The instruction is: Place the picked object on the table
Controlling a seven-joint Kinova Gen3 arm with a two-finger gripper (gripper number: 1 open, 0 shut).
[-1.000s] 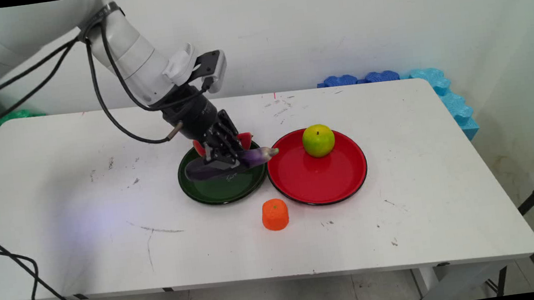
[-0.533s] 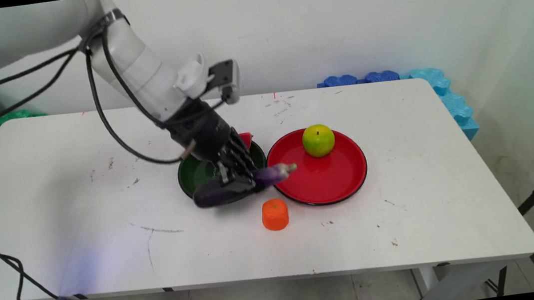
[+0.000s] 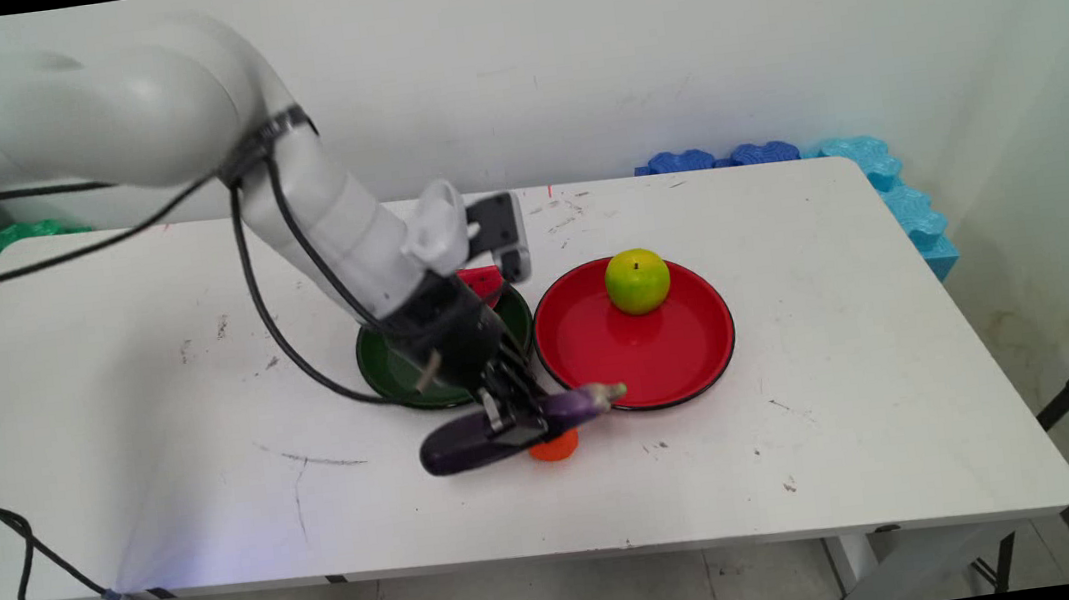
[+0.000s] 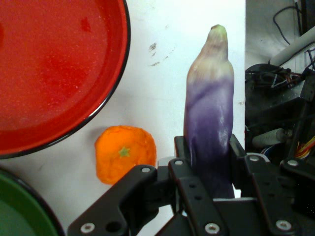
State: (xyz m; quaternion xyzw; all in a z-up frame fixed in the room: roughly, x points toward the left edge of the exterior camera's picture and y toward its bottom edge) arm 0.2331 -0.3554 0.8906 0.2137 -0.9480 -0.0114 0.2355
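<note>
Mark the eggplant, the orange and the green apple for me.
eggplant (image 4: 209, 118), hand view, middle of its purple body held between the gripper's fingers.
orange (image 4: 125, 153), hand view, top face near the green stem mark.
green apple (image 3: 637, 281), main view, centre of the fruit on the red plate.

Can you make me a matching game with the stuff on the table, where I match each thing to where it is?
Things:
1. eggplant
2. green apple
3. orange fruit
4. red piece

Places:
A. on the red plate
B. at the far edge of the green plate
C. held in the gripper
D. on the white table, beside the red plate

Pairs: 1-C, 2-A, 3-D, 4-B
</note>
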